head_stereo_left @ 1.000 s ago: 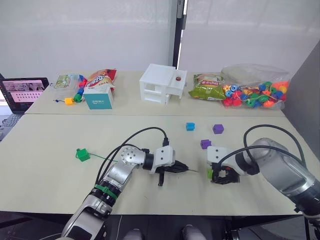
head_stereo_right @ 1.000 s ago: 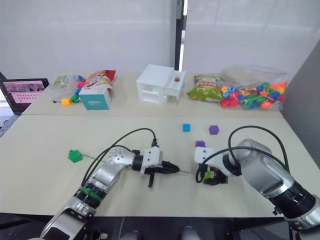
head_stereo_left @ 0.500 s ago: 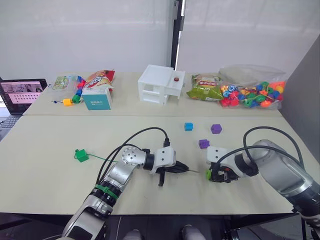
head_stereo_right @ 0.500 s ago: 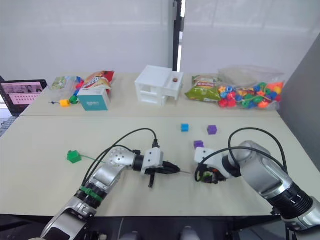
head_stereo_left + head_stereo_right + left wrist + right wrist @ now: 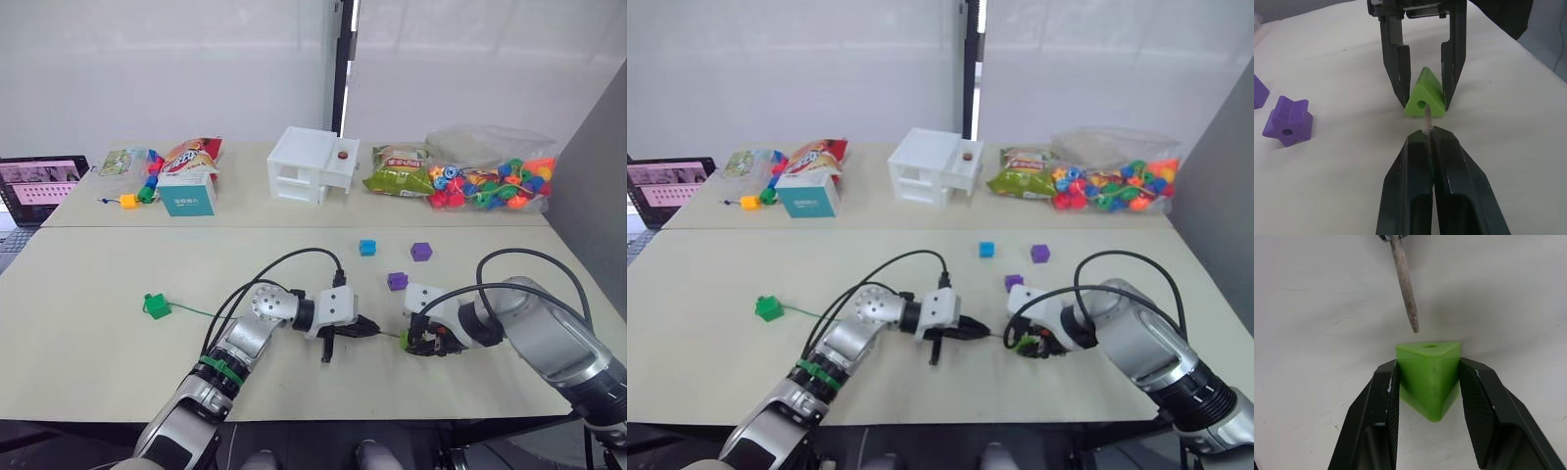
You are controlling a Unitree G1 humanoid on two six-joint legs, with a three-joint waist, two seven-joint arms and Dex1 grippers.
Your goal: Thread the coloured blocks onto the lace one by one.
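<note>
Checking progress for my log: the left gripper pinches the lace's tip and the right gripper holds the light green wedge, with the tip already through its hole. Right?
Not quite. In the right wrist view the lace's tip stops short of the light green wedge, its hole still empty. The rest holds.

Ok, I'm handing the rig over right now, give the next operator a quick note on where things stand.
Left gripper: shut on the lace just behind its needle tip.
Right gripper: shut on the light green wedge, its hole facing the tip.
Tip sits just short of the hole, slightly off line, not yet in.
Done: the dark green cube sits at the lace's far end.
Left: thread the wedge, then the blue cube and two purple blocks, all loose on the table beyond the grippers.
</note>
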